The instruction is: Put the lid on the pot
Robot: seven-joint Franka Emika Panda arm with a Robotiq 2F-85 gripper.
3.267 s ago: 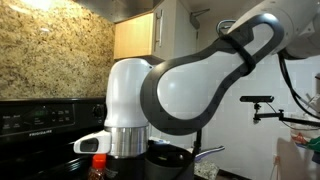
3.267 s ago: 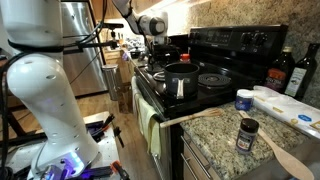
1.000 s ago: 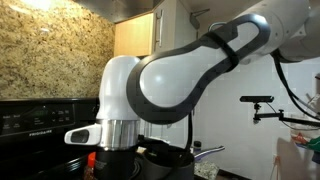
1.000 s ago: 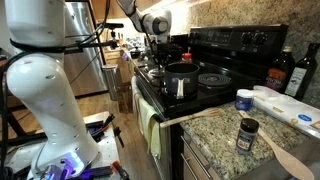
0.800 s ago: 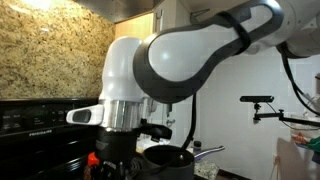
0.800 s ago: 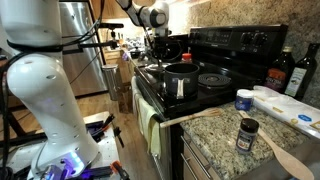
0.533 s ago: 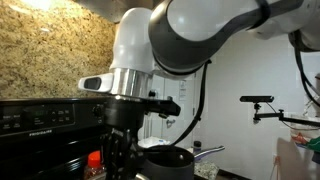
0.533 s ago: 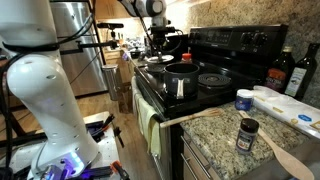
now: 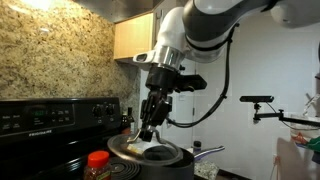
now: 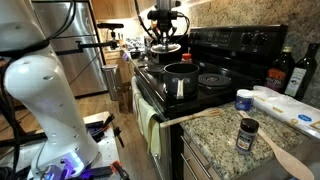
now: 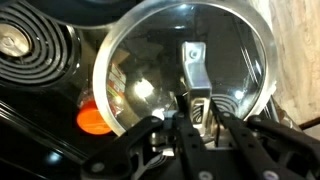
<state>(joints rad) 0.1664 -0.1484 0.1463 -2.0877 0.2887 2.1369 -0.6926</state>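
My gripper [image 11: 197,105] is shut on the upright metal handle of the lid [image 11: 150,60], a round lid with a silvery rim that fills the wrist view. In both exterior views the lid hangs under the gripper [image 9: 147,130], clear of the stove. The lid [image 10: 165,47] is raised above the back of the cooktop, higher than the dark pot [image 10: 181,78] and beyond it. The pot [image 9: 178,158] sits on a burner with its silvery handle [image 9: 210,152] pointing toward the front of the stove. The lid [image 9: 135,151] overlaps part of the pot only in exterior view 1.
A jar with a red-orange cap [image 9: 98,160] stands on the stove beside the pot; the cap [image 11: 93,120] shows below the lid. A coil burner [image 11: 30,55] lies alongside. The granite counter [image 10: 215,130] holds a spice jar [image 10: 247,133], a wooden spoon [image 10: 290,160] and bottles [image 10: 283,70].
The arm has risen and swung, carrying the lid up off the stove. The gripper has closed on the lid's handle.
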